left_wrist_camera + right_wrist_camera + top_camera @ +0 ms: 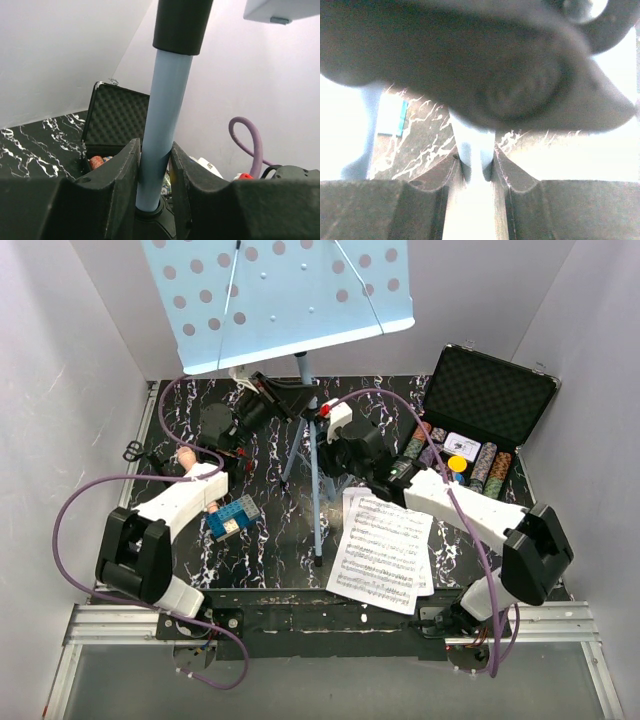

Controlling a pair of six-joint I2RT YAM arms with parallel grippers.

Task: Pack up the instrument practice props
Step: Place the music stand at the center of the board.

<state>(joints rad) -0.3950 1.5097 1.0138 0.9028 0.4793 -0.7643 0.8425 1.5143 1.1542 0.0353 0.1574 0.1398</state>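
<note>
The light-blue perforated music stand (280, 295) stands upright at the back middle of the table on its tripod legs (318, 510). My left gripper (298, 398) is shut on the stand's light-blue pole (165, 110), just above a black collar; its jaws (154, 170) press both sides. My right gripper (326, 454) is shut on one light-blue leg (472, 145) of the stand, low under the hub. White sheet-music pages (385, 550) lie flat at the front right. A pale microphone head (186, 454) shows beside the left arm, partly hidden.
The open black foam-lined case (490, 400) with poker chips stands at the back right; it also shows in the left wrist view (117, 120). A blue block (232, 515) lies front left. Scissors (133, 450) lie at the left edge. Purple cables (60, 510) loop around both arms.
</note>
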